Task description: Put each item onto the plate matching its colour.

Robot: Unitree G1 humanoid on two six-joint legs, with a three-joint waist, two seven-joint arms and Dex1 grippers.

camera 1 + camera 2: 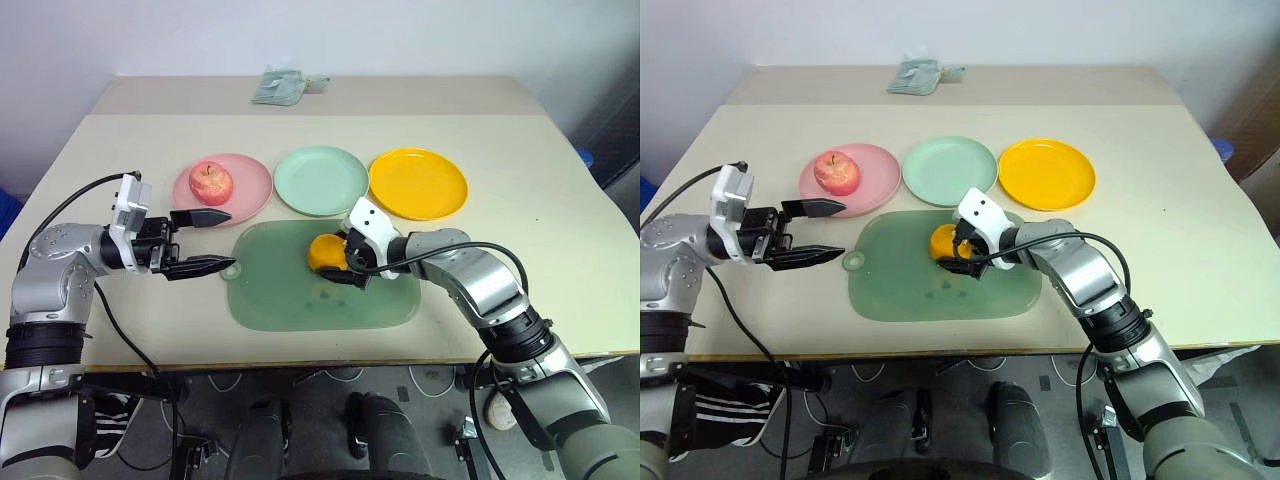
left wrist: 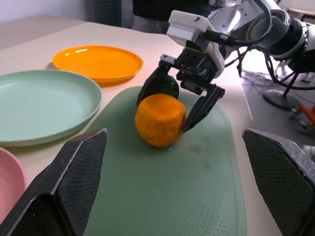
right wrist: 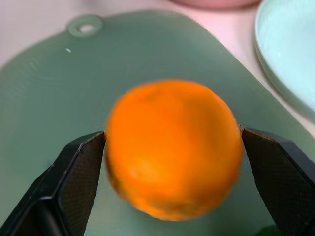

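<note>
Orange round toy fruit (image 2: 160, 120) on translucent green rectangular mat (image 1: 300, 300), right gripper (image 2: 183, 107) fingers touching both sides. Left gripper (image 1: 212, 241) spread wide, empty. Pink-red apple (image 1: 211, 183) on pink round plastic plate (image 1: 250, 190).

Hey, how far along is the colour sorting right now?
Done: the apple sits on the pink plate. In hand: the right pincer has its fingers on either side of the orange fruit, which rests on the green mat. Left: moving it to the yellow-orange plate; the mint green plate is empty, with a dark item behind the fruit.
</note>
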